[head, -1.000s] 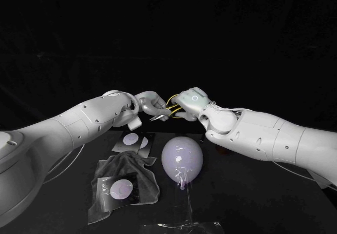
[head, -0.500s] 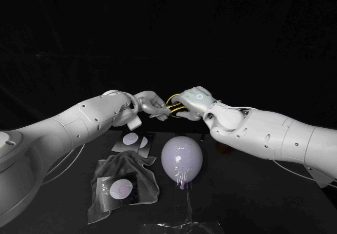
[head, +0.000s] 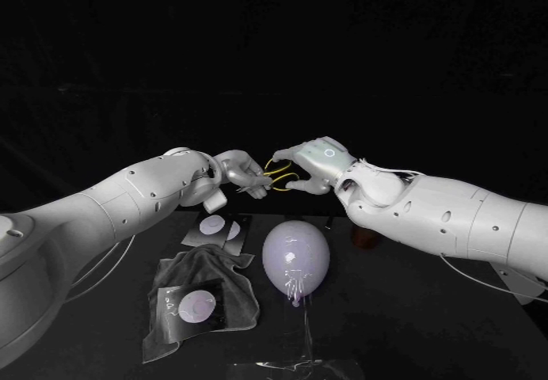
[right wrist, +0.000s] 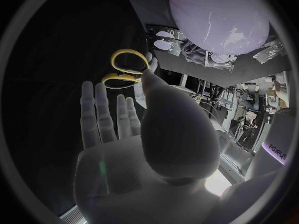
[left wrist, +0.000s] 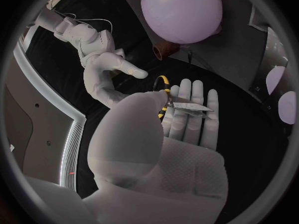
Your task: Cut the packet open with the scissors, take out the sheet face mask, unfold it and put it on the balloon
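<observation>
Right hand [head: 310, 162] has rolled up and over in the last second. Its arm has swung higher and its palm has turned toward the scissors [head: 274, 169], while the left hand [head: 242, 176] has barely shifted. We see both hands raised above the far side of the table [head: 434, 317], with the scissors bridging the gap between them. Left thumb and fingers [left wrist: 193, 129] pinch the blades. The long axis runs hand to hand, blades in the left hand and yellow loops pointing at the right hand. Right fingers [right wrist: 90, 109] are spread and hold nothing, and the loops sit just off the fingertips and thumb. We cannot tell if there is contact. We judge this a handover, and the coming move turns on threading those loops, so the right hand is the one that must close the gap. Balloon [head: 296, 252] lies on the table below the hands, well apart from them. Near packet [head: 192, 305] rests on a grey cloth [head: 206, 265] left of the balloon, with the far packet [head: 217, 229] just beyond it. Neither is touched, and we cannot tell if either is cut.
</observation>
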{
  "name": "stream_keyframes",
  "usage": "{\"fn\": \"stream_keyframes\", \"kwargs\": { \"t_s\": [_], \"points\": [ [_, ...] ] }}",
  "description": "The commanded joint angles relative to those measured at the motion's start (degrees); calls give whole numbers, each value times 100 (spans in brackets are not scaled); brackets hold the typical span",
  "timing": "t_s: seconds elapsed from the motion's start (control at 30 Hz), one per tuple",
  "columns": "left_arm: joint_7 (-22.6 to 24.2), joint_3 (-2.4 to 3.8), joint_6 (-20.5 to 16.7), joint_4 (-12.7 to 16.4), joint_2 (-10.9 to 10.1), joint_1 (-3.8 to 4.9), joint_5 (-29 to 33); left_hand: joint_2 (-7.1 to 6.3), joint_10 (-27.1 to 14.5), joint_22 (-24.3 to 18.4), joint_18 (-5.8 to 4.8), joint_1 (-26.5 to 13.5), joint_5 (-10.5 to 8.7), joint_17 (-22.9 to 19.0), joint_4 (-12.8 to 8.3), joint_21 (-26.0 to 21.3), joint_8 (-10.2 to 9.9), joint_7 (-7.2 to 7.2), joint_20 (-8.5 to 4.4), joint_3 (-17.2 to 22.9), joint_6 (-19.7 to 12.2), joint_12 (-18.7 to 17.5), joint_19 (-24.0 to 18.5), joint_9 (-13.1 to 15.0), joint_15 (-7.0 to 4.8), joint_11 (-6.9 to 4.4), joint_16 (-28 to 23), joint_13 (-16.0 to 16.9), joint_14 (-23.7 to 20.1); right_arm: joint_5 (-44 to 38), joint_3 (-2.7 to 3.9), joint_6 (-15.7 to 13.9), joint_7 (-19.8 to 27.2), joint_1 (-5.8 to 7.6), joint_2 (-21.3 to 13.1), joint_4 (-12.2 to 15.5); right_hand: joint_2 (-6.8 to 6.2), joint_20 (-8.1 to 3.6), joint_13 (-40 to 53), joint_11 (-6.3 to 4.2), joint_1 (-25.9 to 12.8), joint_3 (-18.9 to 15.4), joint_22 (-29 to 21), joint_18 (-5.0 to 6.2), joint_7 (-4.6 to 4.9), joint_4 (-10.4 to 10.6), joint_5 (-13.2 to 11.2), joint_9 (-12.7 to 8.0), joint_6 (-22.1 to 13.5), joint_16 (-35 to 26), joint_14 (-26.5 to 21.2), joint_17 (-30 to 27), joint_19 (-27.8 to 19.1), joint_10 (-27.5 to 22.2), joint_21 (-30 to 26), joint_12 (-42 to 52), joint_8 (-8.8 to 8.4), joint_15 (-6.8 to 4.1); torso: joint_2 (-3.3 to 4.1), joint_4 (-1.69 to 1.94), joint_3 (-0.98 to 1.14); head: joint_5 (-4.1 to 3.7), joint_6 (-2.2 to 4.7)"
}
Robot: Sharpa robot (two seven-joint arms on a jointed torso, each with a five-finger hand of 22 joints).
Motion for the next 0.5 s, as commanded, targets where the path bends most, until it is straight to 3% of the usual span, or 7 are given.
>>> {"fn": "stream_keyframes", "kwargs": {
  "t_s": [0.03, 0.07, 0.2, 0.23, 0.3, 0.37, 0.5],
  "points": [
    [-166, 8, -24, 8, 12, 15, 99, -47, 32, 9, 94, -13, 15, 9, -516, 32, 39, 7, -9, 491, -1, -15, 34, 11, -3, -2, -29, 5, 40, 226, -1, 189, 258, 0, -17, 36, 62, 51, 10, 14, 57, 68, -172, 18, 22, -19, -8, -25, -34, -202, -222, -79, -211, 85, -22, 0, 41, 82, -1, -2, -2, 7, 0],
    [-172, 7, -19, 7, 12, 15, 102, -47, 32, 9, 94, -13, 15, 9, -516, 32, 39, 7, -9, 491, -1, -15, 34, 11, -3, -2, -29, 5, 40, 248, -1, 209, 270, 1, -21, 43, 82, 103, 8, 28, 80, 100, -354, -23, 20, -16, -6, -43, -27, -376, -406, -161, -450, 77, -26, -4, 51, 173, -1, -3, -2, 7, 1],
    [-191, 6, 9, 4, 11, 16, 111, -47, 32, 9, 94, -13, 15, 9, -516, 32, 39, 7, -9, 491, -1, -15, 34, 11, -3, -2, -29, 5, 40, 316, -1, 265, 291, 5, -30, 55, 104, 170, 4, 45, 106, 139, -683, -102, 43, -25, 2, -77, -32, -630, -669, -300, -893, 36, -23, -8, 56, 311, 0, 2, -2, 5, -6],
    [-197, 6, 17, 4, 11, 16, 114, -47, 34, 11, 94, -23, 15, 11, -522, 37, 41, 7, -12, 497, -2, -15, 39, 18, -2, -2, -30, 5, 42, 332, -1, 276, 294, 5, -33, 56, 63, 185, -12, 54, 89, 109, -863, -195, 45, -8, 19, -85, -19, -889, -1293, -573, -1268, -142, -31, -25, 65, 427, 0, 1, -3, 5, -5],
    [-205, 5, 25, 4, 9, 16, 118, -47, 35, 11, 94, -25, 15, 12, -523, 38, 42, 7, -13, 499, -2, -15, 40, 19, -2, -2, -30, 5, 42, 359, -1, 292, 298, 6, -39, 58, 82, 203, -9, 63, 103, 107, -1685, -314, 39, -8, 0, -110, 30, -1141, -1890, -908, -2417, -251, -99, -21, 85, 526, 1, 1, -3, -5, -6],
    [-212, 5, 27, 1, 7, 17, 124, -47, 35, 11, 94, -27, 15, 12, -524, 39, 42, 7, -13, 500, -2, -14, 41, 20, -3, -3, -30, 5, 43, 386, -1, 298, 306, 8, -52, 61, 107, 208, -6, 65, 117, 125, -2019, -351, 49, -15, 0, -119, 84, -1206, -2011, -990, -2862, -235, -134, -17, 107, 557, 1, 0, -3, -2, 1],
    [-219, 4, -1, -1, -6, 17, 139, -46, 37, 12, 94, -33, 14, 14, -527, 41, 44, 7, -15, 504, -2, -14, 43, 24, -3, -3, -30, 6, 44, 758, 0, 77, 479, 14, -128, 78, 154, 203, 33, 82, 130, 168, -2088, -320, 99, -22, 12, -123, 241, -1125, -1606, -896, -2806, 165, -109, 55, 173, 520, 0, 3, -6, -12, 2]
  ]
}}
